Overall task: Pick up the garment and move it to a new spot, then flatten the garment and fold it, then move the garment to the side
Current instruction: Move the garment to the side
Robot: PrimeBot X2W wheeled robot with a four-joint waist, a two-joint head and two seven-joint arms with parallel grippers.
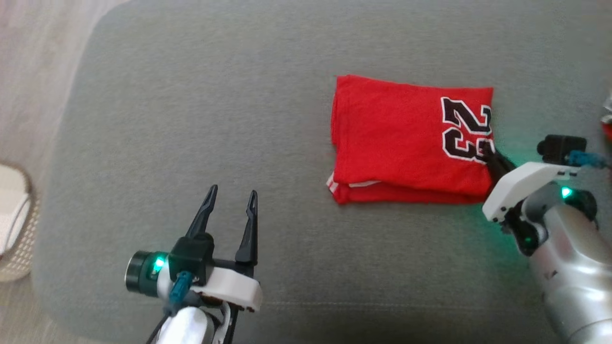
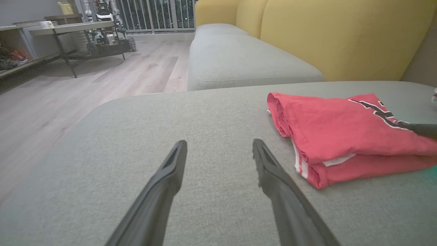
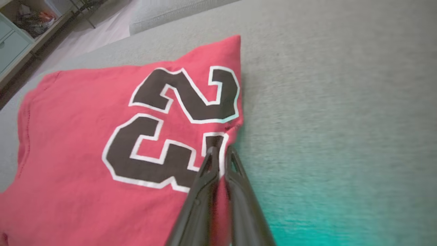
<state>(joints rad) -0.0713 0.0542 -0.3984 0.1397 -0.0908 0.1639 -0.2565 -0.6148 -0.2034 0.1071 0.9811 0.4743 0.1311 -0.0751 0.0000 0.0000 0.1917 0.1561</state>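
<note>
A red garment (image 1: 406, 138) with a black and white number lies folded into a rectangle on the grey cushion (image 1: 191, 119), right of centre. My right gripper (image 1: 488, 152) is shut on the garment's right edge, its fingers pinching the red cloth (image 3: 102, 153) beside the number. Seen up close, that gripper (image 3: 221, 151) has a thin fold of fabric between its tips. My left gripper (image 1: 231, 196) hovers open over bare cushion at the lower left, well apart from the garment (image 2: 341, 136). In its wrist view, the left gripper (image 2: 220, 150) has nothing between its fingers.
A woven basket (image 1: 14, 224) stands on the floor off the cushion's left edge. Yellow sofa backs (image 2: 341, 37) and another grey seat (image 2: 239, 58) lie beyond the cushion. A low table (image 2: 78, 34) stands across the wooden floor. Something red and white (image 1: 607, 119) peeks in at the right edge.
</note>
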